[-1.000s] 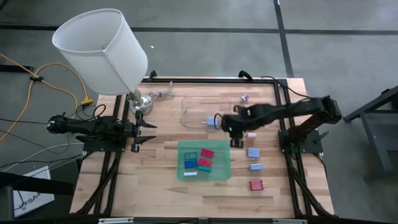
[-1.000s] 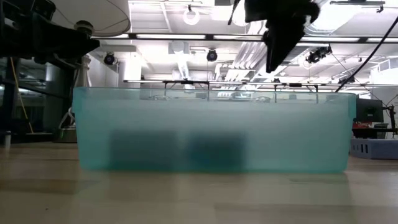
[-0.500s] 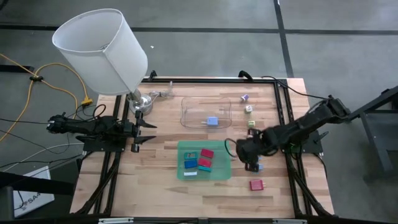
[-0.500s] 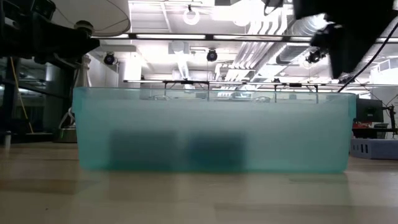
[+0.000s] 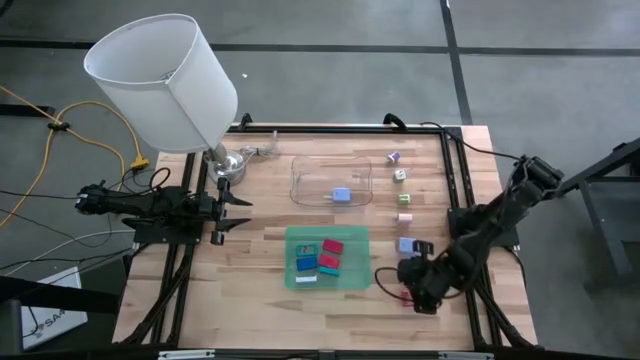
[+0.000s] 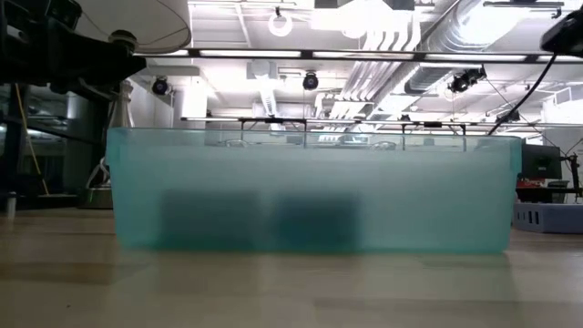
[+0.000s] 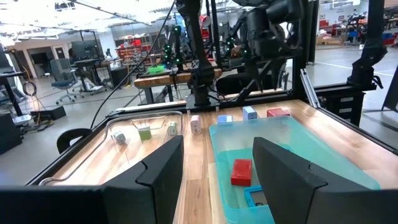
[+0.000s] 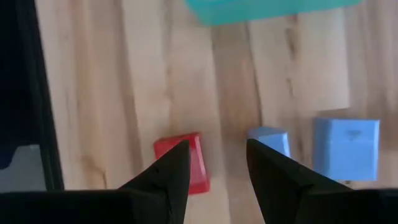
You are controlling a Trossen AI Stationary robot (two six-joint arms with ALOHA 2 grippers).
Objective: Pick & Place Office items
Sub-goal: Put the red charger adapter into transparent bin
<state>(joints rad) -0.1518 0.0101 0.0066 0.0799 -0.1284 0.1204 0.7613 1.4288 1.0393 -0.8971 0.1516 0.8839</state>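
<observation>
- Right end effector (image 5: 416,296) low over the front right part of the wooden desk (image 5: 260,290), its two dark fingers (image 8: 166,177) apart, with nothing between them.
- Flat red block (image 8: 184,163) on the desk just ahead of one finger, partly covered by it; cannot tell whether touching.
- Small pale blue block (image 8: 268,140) ahead of the other finger, and larger blue square block (image 8: 346,148) just beside that one.
- Green translucent tray (image 5: 327,257) near this end effector, toward the desk's middle, holding red, teal, blue and white flat blocks (image 5: 325,258).
- Clear plastic tray (image 5: 331,181) farther off, with one pale blue block (image 5: 341,195) inside.
- Left end effector (image 5: 236,211) waiting at the desk's left edge, fingers apart, empty, well away from the trays.
</observation>
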